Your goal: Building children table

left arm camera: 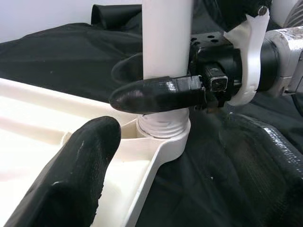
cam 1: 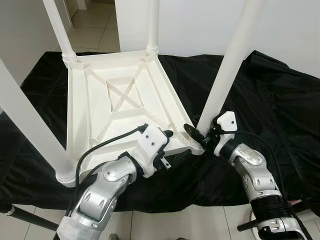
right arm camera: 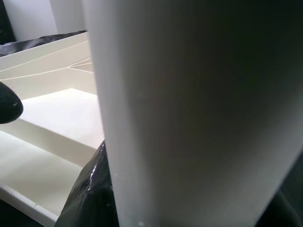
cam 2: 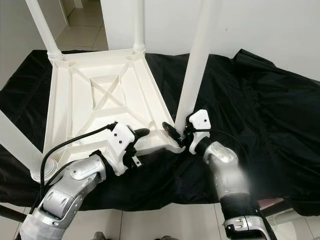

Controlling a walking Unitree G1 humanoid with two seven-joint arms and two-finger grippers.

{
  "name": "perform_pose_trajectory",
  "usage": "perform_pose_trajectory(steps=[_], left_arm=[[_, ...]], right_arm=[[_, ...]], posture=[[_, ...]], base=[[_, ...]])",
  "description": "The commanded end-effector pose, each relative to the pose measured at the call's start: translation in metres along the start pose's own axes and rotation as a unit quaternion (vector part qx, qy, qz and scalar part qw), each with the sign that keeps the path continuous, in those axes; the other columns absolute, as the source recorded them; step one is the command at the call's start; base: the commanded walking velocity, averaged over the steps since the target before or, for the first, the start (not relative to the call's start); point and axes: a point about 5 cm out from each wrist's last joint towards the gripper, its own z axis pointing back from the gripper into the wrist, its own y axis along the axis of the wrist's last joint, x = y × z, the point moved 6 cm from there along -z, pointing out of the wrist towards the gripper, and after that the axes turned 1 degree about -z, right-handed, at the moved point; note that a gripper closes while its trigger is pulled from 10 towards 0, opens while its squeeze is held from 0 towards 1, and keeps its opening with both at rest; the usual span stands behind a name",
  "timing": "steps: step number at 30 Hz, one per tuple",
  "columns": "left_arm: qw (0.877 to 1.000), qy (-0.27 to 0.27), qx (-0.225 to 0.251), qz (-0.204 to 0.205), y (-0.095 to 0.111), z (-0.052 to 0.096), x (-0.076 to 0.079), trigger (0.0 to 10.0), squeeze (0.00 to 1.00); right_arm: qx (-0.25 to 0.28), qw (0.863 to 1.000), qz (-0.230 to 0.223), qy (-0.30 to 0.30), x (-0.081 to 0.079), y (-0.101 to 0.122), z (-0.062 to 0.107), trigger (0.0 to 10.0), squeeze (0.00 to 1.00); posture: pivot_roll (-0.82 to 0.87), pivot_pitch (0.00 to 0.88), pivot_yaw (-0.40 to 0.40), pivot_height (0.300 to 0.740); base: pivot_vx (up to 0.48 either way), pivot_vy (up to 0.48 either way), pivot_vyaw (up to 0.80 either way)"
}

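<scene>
An upturned white plastic children's table (cam 1: 117, 95) is seen lying top-down on a black cloth (cam 1: 270, 95), with four white legs standing up from its corner sockets. At the near left, one leg (cam 1: 30, 135) is seated in its socket, and two more rise from the far corners. The left gripper (cam 1: 167, 134) is held over the near edge of the tabletop, just beside the near right corner; its jaws are parted and nothing is held in them. Further right, the near right leg (cam 1: 227, 67) is clasped low down by the right gripper (cam 1: 200, 134), whose jaws are closed around it just above the threaded socket (left arm camera: 163, 130). A risk is judged here: if the leg is turned while tilted, the thread could cross and jam, or the light tabletop could slide on the smooth cloth. The underside is ribbed, with a crossed brace at the middle.
</scene>
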Motion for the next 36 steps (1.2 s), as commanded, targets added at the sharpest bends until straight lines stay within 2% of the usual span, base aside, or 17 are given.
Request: perform_pose_trajectory(steps=[1, 2, 4, 5, 7, 8, 10, 16, 17, 19, 21, 23, 24, 28, 30, 34, 36], left_arm=[[1.0, 0.004, -0.004, -0.006, -0.002, 0.0, -0.001, 10.0, 0.0], [1.0, 0.006, -0.006, -0.007, -0.003, 0.0, -0.002, 10.0, 0.0], [1.0, 0.007, -0.008, -0.008, -0.004, 0.0, -0.003, 10.0, 0.0], [1.0, 0.007, -0.008, -0.009, -0.004, 0.0, -0.003, 10.0, 0.0], [1.0, 0.007, -0.008, -0.009, -0.004, 0.0, -0.003, 10.0, 0.0], [1.0, 0.007, -0.009, -0.009, -0.006, 0.0, -0.002, 10.0, 0.0], [1.0, 0.007, -0.009, -0.009, -0.006, 0.0, -0.002, 10.0, 0.0], [1.0, 0.017, -0.017, -0.013, -0.015, 0.001, -0.008, 10.0, 0.0], [1.0, 0.017, -0.017, -0.013, -0.015, 0.001, -0.008, 10.0, 0.0], [0.999, 0.02, -0.02, -0.014, -0.017, 0.002, -0.01, 10.0, 0.0], [0.999, 0.024, -0.024, -0.014, -0.02, 0.003, -0.011, 10.0, 0.0], [0.999, 0.025, -0.024, -0.014, -0.022, 0.003, -0.011, 10.0, 0.0], [0.999, 0.031, -0.023, -0.012, -0.022, 0.002, -0.014, 10.0, 0.0], [0.999, 0.034, -0.023, -0.011, -0.022, 0.002, -0.014, 10.0, 0.0], [0.999, 0.039, -0.022, -0.011, -0.023, 0.003, -0.016, 10.0, 0.0], [0.999, 0.047, -0.024, -0.013, -0.024, 0.006, -0.02, 10.0, 0.0], [0.998, 0.052, -0.026, -0.017, -0.025, 0.008, -0.023, 10.0, 0.0]], right_arm=[[-0.008, 1.0, 0.0, 0.004, -0.002, -0.005, 0.002, 0.0, 0.0], [-0.008, 1.0, -0.006, -0.005, -0.001, -0.007, 0.004, 5.8, 0.0], [-0.008, 1.0, -0.009, -0.012, 0.0, -0.008, 0.005, 5.8, 0.0], [-0.006, 1.0, -0.013, -0.017, 0.0, -0.008, 0.006, 8.9, 0.0], [-0.006, 1.0, -0.013, -0.017, 0.0, -0.008, 0.006, 8.9, 0.0], [0.0, 0.999, -0.019, -0.026, -0.001, -0.007, 0.007, 10.0, 0.0], [0.0, 0.999, -0.019, -0.026, -0.001, -0.007, 0.007, 10.0, 0.0], [0.016, 0.989, -0.036, -0.143, -0.004, -0.007, 0.016, 10.0, 0.0], [0.016, 0.989, -0.036, -0.143, -0.004, -0.007, 0.016, 10.0, 0.0], [0.004, 0.98, -0.034, -0.194, 0.0, -0.011, 0.02, 10.0, 0.0], [0.005, 0.964, -0.05, -0.26, -0.002, -0.014, 0.026, 10.0, 0.0], [0.004, 0.96, -0.052, -0.277, -0.004, -0.015, 0.027, 10.0, 0.0], [-0.006, 0.945, -0.064, -0.32, -0.006, -0.021, 0.029, 10.0, 0.0], [-0.008, 0.939, -0.072, -0.337, -0.007, -0.023, 0.029, 10.0, 0.0], [-0.014, 0.923, -0.073, -0.378, -0.006, -0.027, 0.03, 10.0, 0.0], [-0.015, 0.915, -0.079, -0.395, -0.007, -0.027, 0.029, 10.0, 0.0], [-0.017, 0.917, -0.079, -0.391, -0.008, -0.027, 0.027, 10.0, 0.0]], posture=[[-0.05, 0.106, -0.02, 0.74], [-0.05, 0.105, -0.018, 0.74], [-0.05, 0.105, -0.018, 0.74], [-0.05, 0.105, -0.018, 0.74], [-0.05, 0.105, -0.018, 0.74], [-0.05, 0.101, -0.02, 0.74], [-0.05, 0.101, -0.02, 0.74], [-0.06, 0.077, -0.026, 0.74], [-0.06, 0.077, -0.026, 0.74], [-0.06, 0.064, -0.026, 0.74], [-0.06, 0.036, -0.024, 0.74], [-0.06, 0.036, -0.024, 0.74], [-0.06, 0.024, -0.023, 0.74], [-0.06, 0.007, -0.022, 0.74], [-0.06, 0.0, -0.022, 0.74], [-0.04, 0.0, -0.023, 0.74], [-0.03, 0.0, -0.024, 0.74]], base=[[0.0, 0.0, 0.0], [0.0, 0.0, 0.0], [0.0, 0.0, 0.0], [0.0, 0.0, 0.0], [0.0, 0.0, 0.0], [0.0, 0.0, 0.0], [0.0, 0.0, 0.0], [0.0, 0.0, 0.0], [0.0, 0.0, 0.0], [0.0, 0.0, 0.0], [0.0, 0.0, 0.0], [0.0, 0.0, 0.0], [0.0, 0.0, 0.0], [0.0, 0.0, 0.0], [0.0, 0.0, 0.0], [0.0, 0.0, 0.0], [0.0, 0.0, 0.0]])
